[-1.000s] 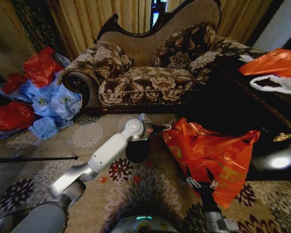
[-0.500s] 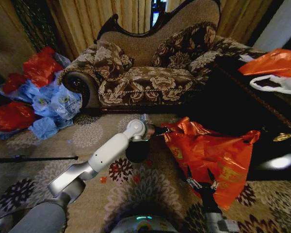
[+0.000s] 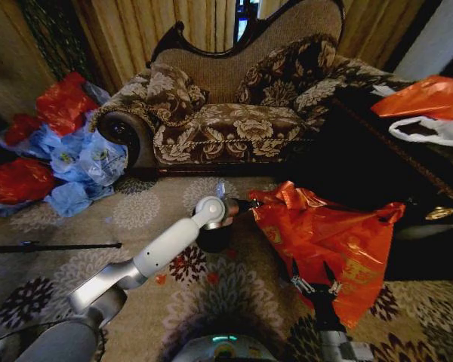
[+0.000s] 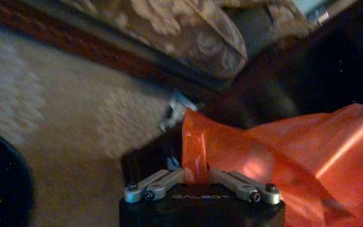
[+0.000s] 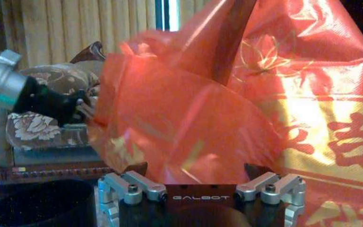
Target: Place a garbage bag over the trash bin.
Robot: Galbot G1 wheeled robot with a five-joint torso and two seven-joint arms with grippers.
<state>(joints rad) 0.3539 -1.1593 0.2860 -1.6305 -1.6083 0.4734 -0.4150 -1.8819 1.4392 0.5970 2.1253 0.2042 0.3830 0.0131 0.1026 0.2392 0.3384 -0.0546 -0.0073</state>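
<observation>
Count: one garbage bag (image 3: 325, 234), one trash bin (image 3: 211, 240), two grippers, one sofa (image 3: 234, 98).

The bag is orange-red, glossy, thin and crinkly, with yellowish print on it. It hangs spread out in the air between my two grippers, above the patterned carpet (image 3: 136, 211) and to the right of the bin.

My left gripper (image 3: 251, 204) is at the bag's upper left edge. In the left wrist view its fingers (image 4: 168, 177) are pinched close together on a fold of the plastic.

My right gripper (image 3: 315, 285) is at the bag's lower edge with its fingers (image 5: 134, 170) spread wide. The plastic sits between them, but they don't grip it.

The bin is small, black and round. It stands on the carpet just under my left wrist, in front of the sofa, with no bag on it.

Off to the left is one pile of red and blue bags (image 3: 53, 158). On the dark table (image 3: 377, 173) to the right lie one orange bag (image 3: 430, 94) and one white bag (image 3: 434, 130).
</observation>
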